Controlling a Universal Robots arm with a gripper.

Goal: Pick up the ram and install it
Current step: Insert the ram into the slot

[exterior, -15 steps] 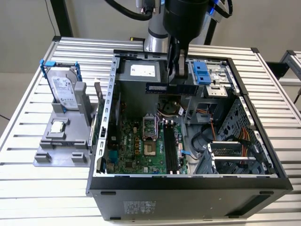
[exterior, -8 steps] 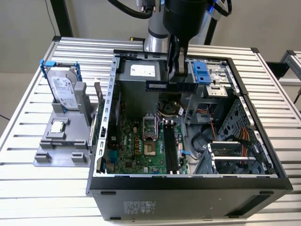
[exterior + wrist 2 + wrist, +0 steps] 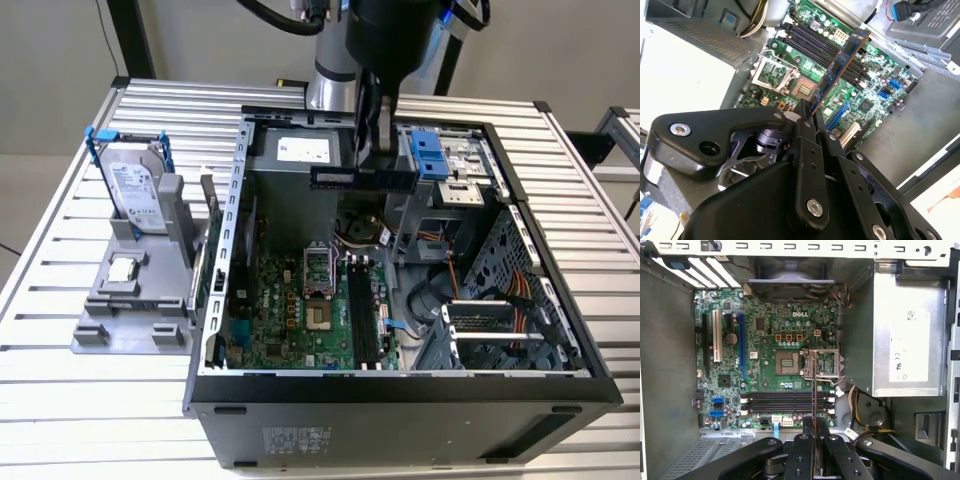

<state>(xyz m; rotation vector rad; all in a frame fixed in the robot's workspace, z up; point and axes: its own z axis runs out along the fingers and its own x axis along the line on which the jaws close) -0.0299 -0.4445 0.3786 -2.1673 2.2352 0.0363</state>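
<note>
Ram (image 3: 362,179) hangs in the claw (image 3: 362,163), lifted above the open case (image 3: 215,300). The claw's two fingers are drawn narrow and pinch the stick at about mid-length, one on each flat face. In the exterior view the stick lies level with its long edge sideways, in front of the power supply (image 3: 300,150) and just beside a blue bracket (image 3: 430,155) to the exterior view's right.

In the second wrist view the ram (image 3: 840,67) reaches out from the claw (image 3: 807,114) over the green board (image 3: 875,107). In the first wrist view the ram (image 3: 814,390) shows edge-on as a thin line rising from the claw (image 3: 814,424). There it runs across the four slots (image 3: 785,402) at about a right angle and ends by the socket (image 3: 787,362). It is well apart from the board (image 3: 765,335) and touches neither the slots nor the socket.

The case lies on its side on the slatted counter (image 3: 60,400), with the board (image 3: 300,310), the slots (image 3: 362,320) and the power supply (image 3: 900,340) inside it.

To the exterior view's left of the case, a grey holder (image 3: 100,335) sits on the counter. A drive (image 3: 135,190) in a blue bracket stands upright in it, and a small square chip (image 3: 122,268) lies flat in front of the drive.
</note>
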